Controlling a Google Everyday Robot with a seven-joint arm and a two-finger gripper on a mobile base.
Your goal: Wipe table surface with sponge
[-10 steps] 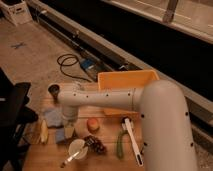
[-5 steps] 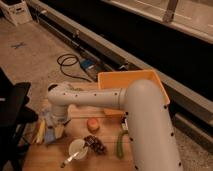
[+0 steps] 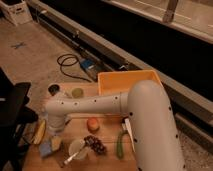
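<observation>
— Where is the claw?
— At the left end of the desk, hanging from the white arm that reaches across from the right. Its fingers are pressed together. They hold the sponge.
— And the sponge?
— Light blue, held in the claw near the front left corner of the desk, beside a banana.
— What else?
— An orange fruit, dark grapes, a white cup, and a yellow bin at the back.
</observation>
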